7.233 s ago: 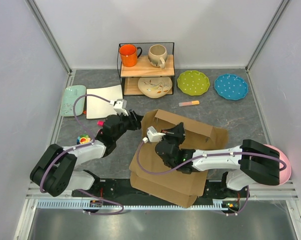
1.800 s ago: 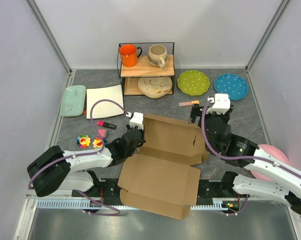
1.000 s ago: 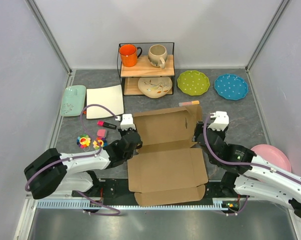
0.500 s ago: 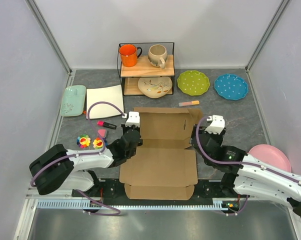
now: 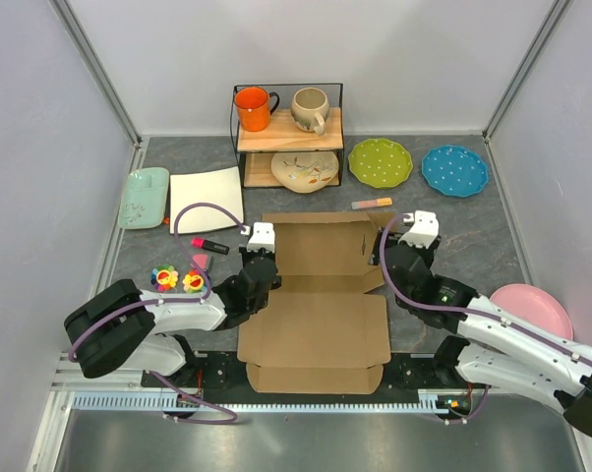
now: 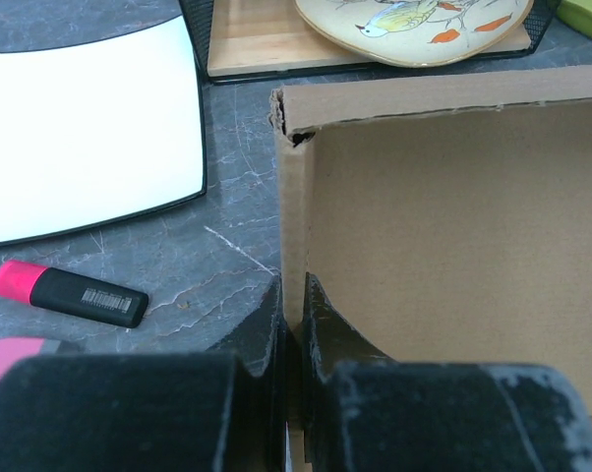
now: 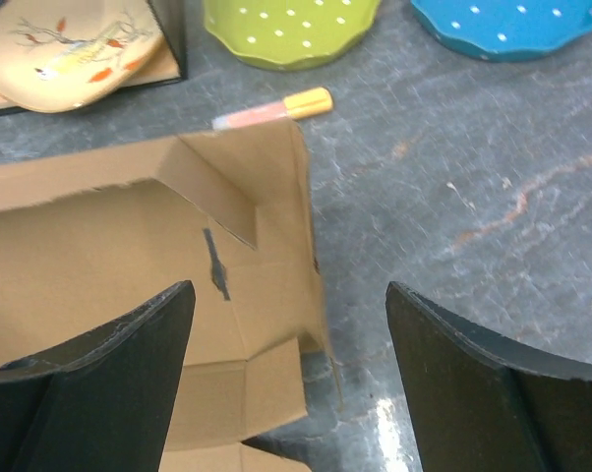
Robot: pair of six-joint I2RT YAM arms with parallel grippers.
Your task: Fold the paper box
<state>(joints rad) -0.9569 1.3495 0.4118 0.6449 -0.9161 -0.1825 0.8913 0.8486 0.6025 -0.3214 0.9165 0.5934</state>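
The paper box (image 5: 316, 295) lay open in the middle of the table (image 5: 473, 231). Its tray half was toward the top of the overhead frame with walls partly raised, and its flat lid panel was toward the bottom. The left fingers (image 6: 266, 329) were pinched tight on the tray's left wall, holding it upright. The right fingers (image 7: 129, 354) were spread wide and held nothing, poised either side of the right wall, whose corner flap leaned inward. The step looked like squaring up that right wall. It would go best by closing on the wall's edge rather than the loose flap, keeping the left pinch as an anchor, and tucking the flap inside before letting go.
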